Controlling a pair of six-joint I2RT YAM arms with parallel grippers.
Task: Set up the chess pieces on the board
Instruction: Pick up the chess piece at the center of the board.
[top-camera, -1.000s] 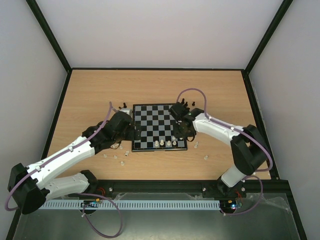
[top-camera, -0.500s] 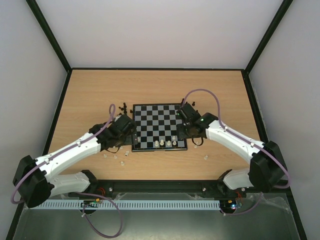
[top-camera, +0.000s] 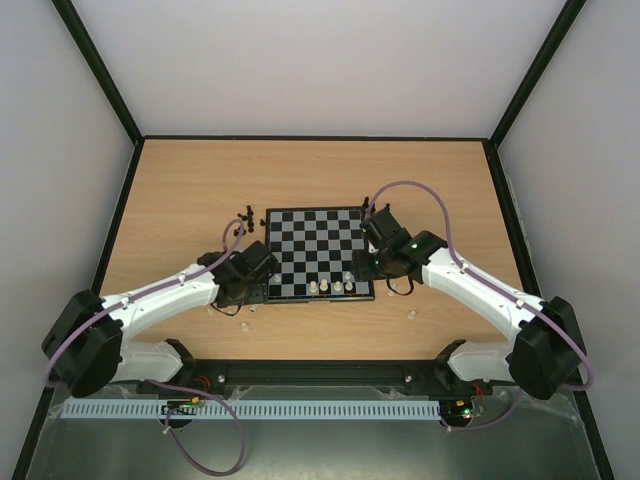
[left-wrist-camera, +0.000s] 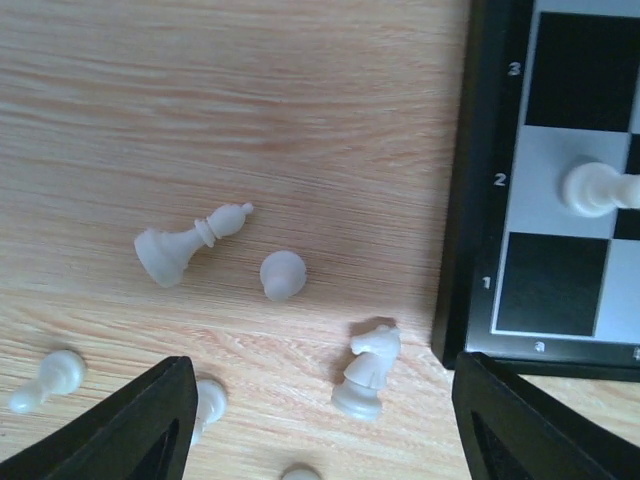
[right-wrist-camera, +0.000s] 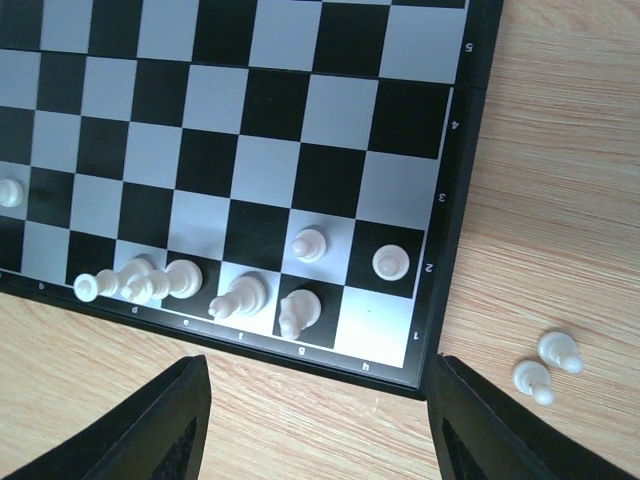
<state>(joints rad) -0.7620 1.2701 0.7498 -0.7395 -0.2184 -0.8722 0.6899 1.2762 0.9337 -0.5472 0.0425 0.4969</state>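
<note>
The board lies mid-table, with several white chess pieces along its near rows. In the right wrist view, pieces stand on d1 to g1, among them a knight, with pawns on g2 and h2. My right gripper is open and empty above the board's near right corner. My left gripper is open and empty over the table by the board's near left corner. A white knight lies on its side between its fingers. A fallen bishop and a pawn lie beyond it.
More white pawns lie left of the knight. Two white pawns lie right of the board. Black pieces cluster off the board's far left corner and far right corner. A pawn stands on a2.
My left gripper has drawn back from the board's left edge toward the loose white pieces at its near left corner. My right gripper has shifted right and nearer, over the near right corner.
</note>
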